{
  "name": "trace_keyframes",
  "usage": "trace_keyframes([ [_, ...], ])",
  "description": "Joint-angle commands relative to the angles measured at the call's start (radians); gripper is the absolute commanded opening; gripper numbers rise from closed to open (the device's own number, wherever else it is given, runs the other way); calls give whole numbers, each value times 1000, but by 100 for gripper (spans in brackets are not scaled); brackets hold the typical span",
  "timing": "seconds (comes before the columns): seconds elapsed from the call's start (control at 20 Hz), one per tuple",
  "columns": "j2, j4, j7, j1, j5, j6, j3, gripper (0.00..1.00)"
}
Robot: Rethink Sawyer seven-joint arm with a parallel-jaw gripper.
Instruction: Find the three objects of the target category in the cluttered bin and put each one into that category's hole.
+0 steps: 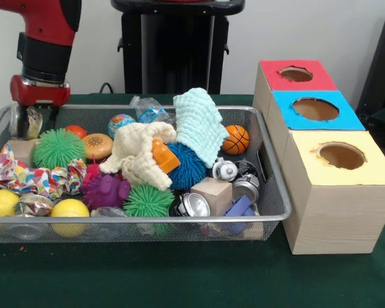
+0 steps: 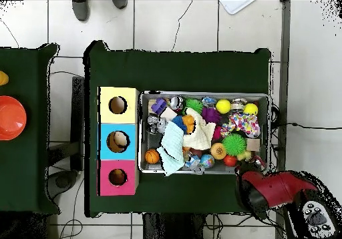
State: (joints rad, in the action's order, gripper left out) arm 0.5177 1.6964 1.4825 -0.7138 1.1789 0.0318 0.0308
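The wire-mesh bin [image 1: 277,217] is packed with toys; it also shows in the overhead view [image 2: 200,93]. No plush animal shows clearly; any in the bin are hidden under the clutter. The red-topped hole [image 1: 296,74] is in the farthest box to the right of the bin and also shows in the overhead view [image 2: 117,177]. My gripper [image 1: 27,122] hangs over the bin's far left corner, above a tan lump [image 1: 22,151]. In the overhead view my gripper [image 2: 248,164] is at the bin's lower right corner. Something tan lies inside the blue-topped hole [image 2: 119,141].
The blue-topped hole [image 1: 315,109] and yellow-topped hole [image 1: 341,155] sit nearer than the red one. In the bin lie a cream cloth [image 1: 138,154], a mint cloth [image 1: 199,122], an orange basketball [image 1: 235,139], spiky balls [image 1: 58,147] and a wooden block [image 1: 212,192]. A person's shoes [image 2: 81,9] show at the top edge of the overhead view.
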Motion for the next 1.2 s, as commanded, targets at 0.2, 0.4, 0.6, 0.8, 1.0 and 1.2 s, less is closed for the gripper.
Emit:
trace_keyframes([
  [0.2, -32, 138, -28, -17, -32, 143, 105, 100],
  [0.4, -33, 141, -30, -15, -25, 143, 108, 100],
  [0.6, -43, 128, -8, 15, 2, 116, 83, 100],
  [0.8, -72, 80, 64, 109, 57, 35, -7, 100],
  [1.0, -152, -37, 140, 281, 58, -122, -202, 100],
  [1.2, -233, -103, 61, 357, -77, -275, -343, 100],
])
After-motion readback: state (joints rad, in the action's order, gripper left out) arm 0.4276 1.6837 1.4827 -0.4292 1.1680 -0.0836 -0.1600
